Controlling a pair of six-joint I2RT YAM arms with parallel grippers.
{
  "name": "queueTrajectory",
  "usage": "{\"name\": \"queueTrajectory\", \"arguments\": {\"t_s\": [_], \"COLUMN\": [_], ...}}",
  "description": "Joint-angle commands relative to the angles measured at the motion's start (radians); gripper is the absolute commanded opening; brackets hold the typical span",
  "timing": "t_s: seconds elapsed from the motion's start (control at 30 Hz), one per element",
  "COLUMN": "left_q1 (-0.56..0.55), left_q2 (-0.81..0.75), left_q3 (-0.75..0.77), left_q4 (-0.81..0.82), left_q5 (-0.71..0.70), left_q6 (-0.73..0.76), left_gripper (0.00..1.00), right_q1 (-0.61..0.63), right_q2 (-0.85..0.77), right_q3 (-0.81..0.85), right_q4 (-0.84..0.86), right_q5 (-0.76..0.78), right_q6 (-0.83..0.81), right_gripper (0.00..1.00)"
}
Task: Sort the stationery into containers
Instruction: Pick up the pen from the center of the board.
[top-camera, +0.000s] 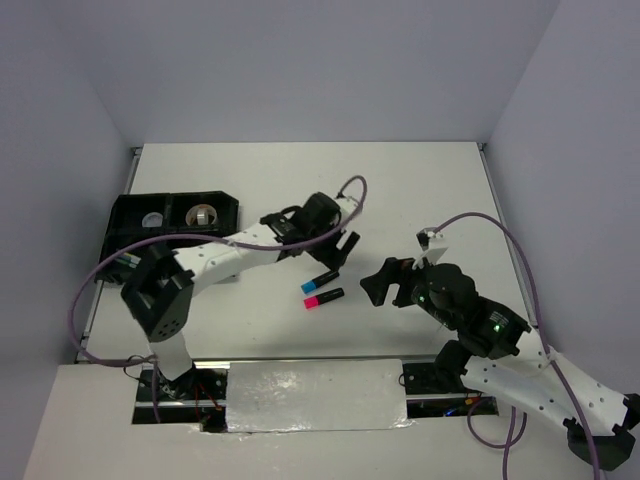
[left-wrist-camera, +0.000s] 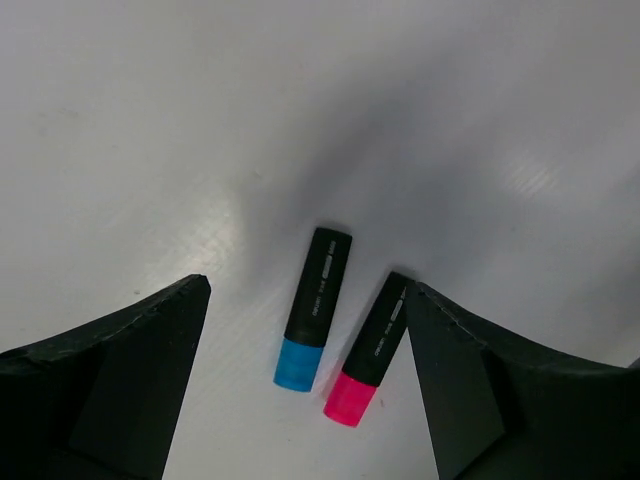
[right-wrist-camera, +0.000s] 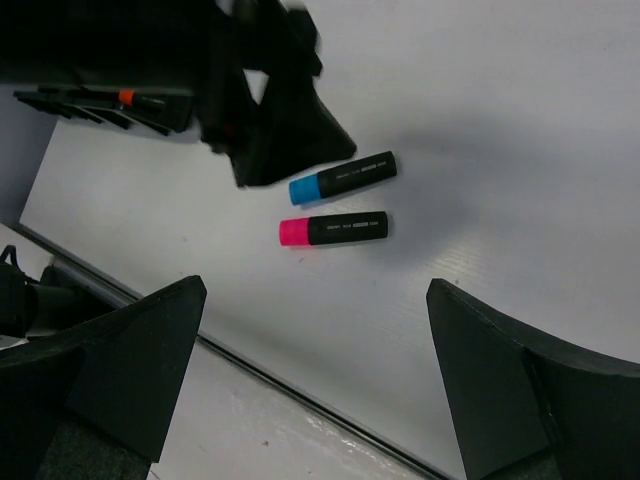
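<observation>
Left gripper (left-wrist-camera: 307, 288) gapes above a stubby blue-tipped highlighter (left-wrist-camera: 314, 300) and pink-tipped highlighter (left-wrist-camera: 368, 352), seemingly matte plastic.

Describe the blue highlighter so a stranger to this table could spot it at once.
On the white table, look near the middle, beneath the open jaws of the left arm. Two short black highlighters lie there side by side; the blue-ended highlighter is yours, the pink-ended highlighter its neighbour.

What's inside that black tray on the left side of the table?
In the black tray, two far compartments show a whitish ring and a tape roll. Its near part is mostly hidden by the left arm.
</observation>
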Motion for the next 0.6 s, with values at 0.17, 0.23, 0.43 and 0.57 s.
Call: {"name": "queueTrajectory", "arguments": {"t_s": [0.17,0.23,0.43,0.57], "left_q1": [-0.064,-0.067,-0.067,-0.069], "left_q2": [0.145,0.166,0.191,0.211], "left_q3": [-0.018,-0.024,-0.044,-0.065], "left_q4": [-0.056,-0.050,-0.038,-0.030], "left_q5": [-0.012,-0.036,-0.049,-0.052], "left_q6": [0.092,0.086,0.082,0.074], "left_gripper": [0.89,0.86,0.78,0.73], "right_q1": [-0.002,-0.002,-0.002,-0.002], "right_q2": [-0.039,-0.042,-0.021,-0.022], "right_q3": [0.050,0.042,0.034,0.034], "right_q4": [-0.061,-0.045,-0.030,-0.030], "right_q5": [-0.013,-0.025,-0.054,-0.056], "right_q6": [-0.024,-0.029,-0.040,-0.043], "right_gripper": [1.00,1.00,1.00,1.00]}}
